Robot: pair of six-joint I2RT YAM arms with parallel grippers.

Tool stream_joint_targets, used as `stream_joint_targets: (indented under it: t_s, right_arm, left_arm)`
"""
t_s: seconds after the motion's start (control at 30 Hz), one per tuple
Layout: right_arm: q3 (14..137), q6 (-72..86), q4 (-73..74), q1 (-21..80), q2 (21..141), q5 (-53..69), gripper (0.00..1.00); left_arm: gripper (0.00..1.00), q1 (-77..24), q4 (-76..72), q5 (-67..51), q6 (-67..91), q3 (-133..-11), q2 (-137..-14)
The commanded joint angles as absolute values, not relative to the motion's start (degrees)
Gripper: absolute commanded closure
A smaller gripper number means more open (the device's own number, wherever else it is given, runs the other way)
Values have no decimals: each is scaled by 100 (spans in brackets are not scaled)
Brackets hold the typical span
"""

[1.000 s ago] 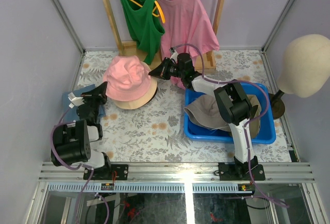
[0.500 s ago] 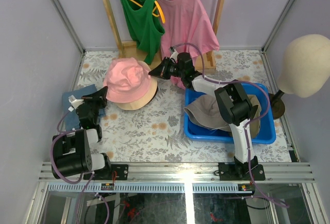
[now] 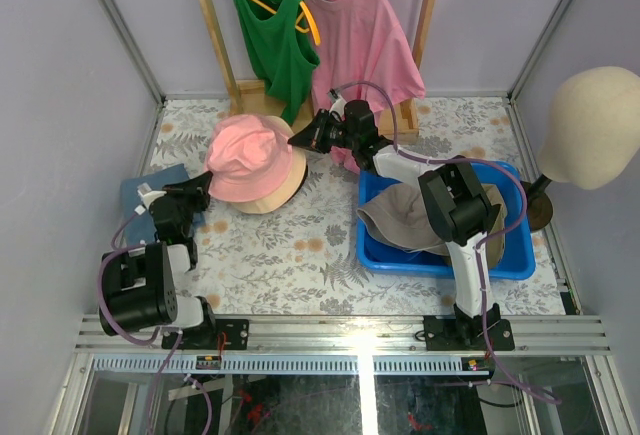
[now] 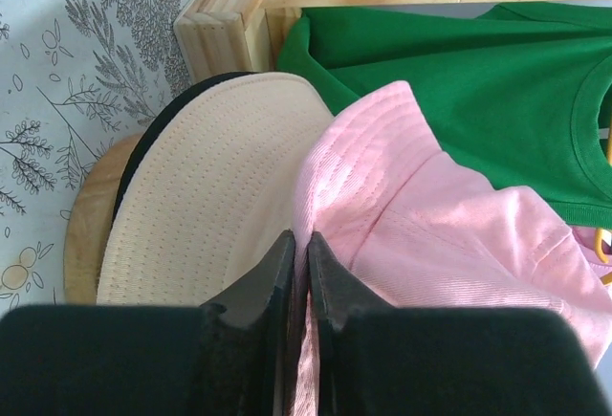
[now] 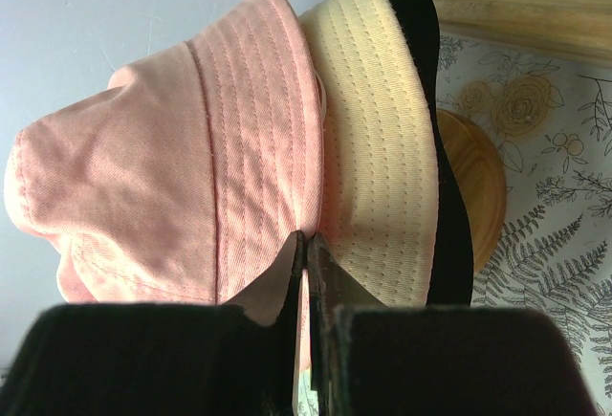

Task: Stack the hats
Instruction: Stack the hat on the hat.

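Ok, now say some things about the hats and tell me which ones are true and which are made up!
1. The pink hat sits on top of the pile. True.
2. The mannequin head wears a hat. False: it is bare.
3. A grey-taupe hat lies in the blue bin. True.
4. The green shirt lies flat on the table. False: it hangs up at the back.
5. The jaws of both arms pinch the pink hat's brim. True.
6. The beige hat lies on top of the pink hat. False: it lies under it.
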State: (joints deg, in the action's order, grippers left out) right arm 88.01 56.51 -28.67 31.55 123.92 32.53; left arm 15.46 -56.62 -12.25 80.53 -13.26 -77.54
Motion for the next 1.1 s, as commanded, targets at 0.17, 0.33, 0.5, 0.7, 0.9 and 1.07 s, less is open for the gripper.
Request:
stream_joint_targets:
  t_s: [0.17, 0.33, 0.5, 0.7, 0.9, 1.07]
  right_arm:
    - [9206, 5572, -2782, 3120, 12015, 3423, 100]
    - [9332, 5666, -2867, 3121, 11967, 3460, 100]
    - [9406, 5756, -2959, 3121, 11950, 3514, 100]
    - [9431, 5828, -2993, 3121, 11962, 3571, 100]
    - [9426, 5862, -2912, 3122, 12008, 3605, 100]
    - [9439, 5818, -2723, 3112, 12128, 3587, 100]
  left_arm:
    - [90, 1584, -6038, -1490, 7622, -1634, -7795]
    - [87, 1546, -6100, -1565, 7482, -1759, -7628]
    - [86, 1524, -6177, -1590, 7450, -1804, -7611]
    - [86, 1526, -5790, -1485, 7383, -1665, -7529]
    - [79, 1522, -4979, -1355, 7252, -1741, -7612]
    - [76, 1452, -4309, -1495, 7016, -2092, -7906]
